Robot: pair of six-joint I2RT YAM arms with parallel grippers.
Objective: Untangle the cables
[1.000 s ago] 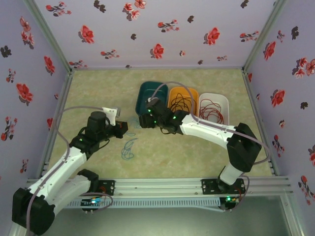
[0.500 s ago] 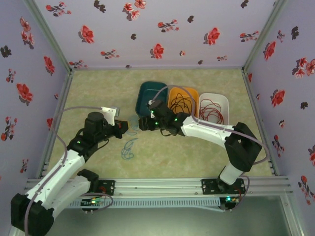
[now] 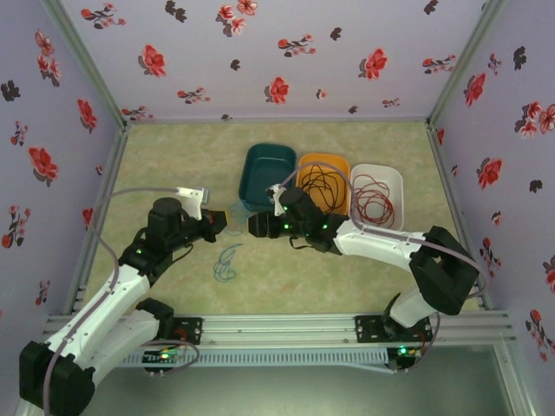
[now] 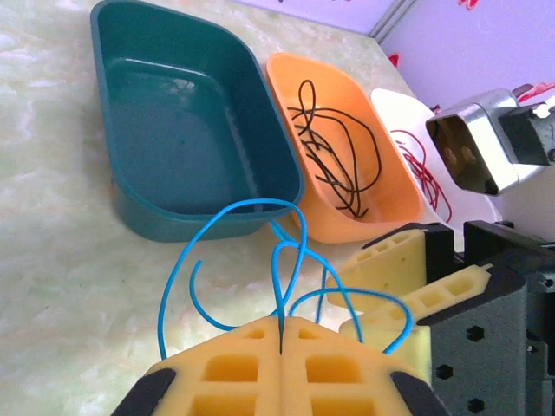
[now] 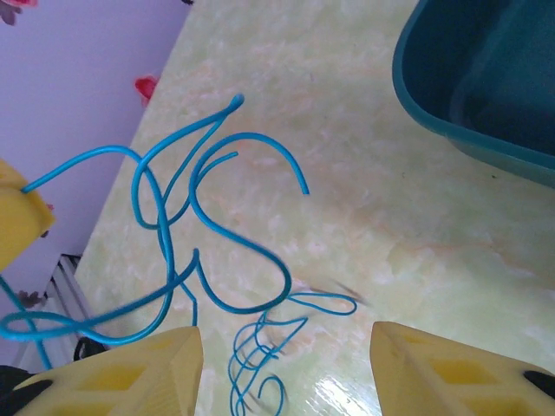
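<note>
The left gripper (image 4: 282, 334) pinches the blue cable (image 4: 251, 203), holding loops aloft, seemingly so the spread right gripper (image 5: 284, 336) can grab.

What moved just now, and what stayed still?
The right gripper slid back off the teal tray toward the near edge. It ended beside the left gripper, jaws open. The left gripper barely moved, shut on the blue cable. The loose blue loops, black cable and red cable stayed.
</note>
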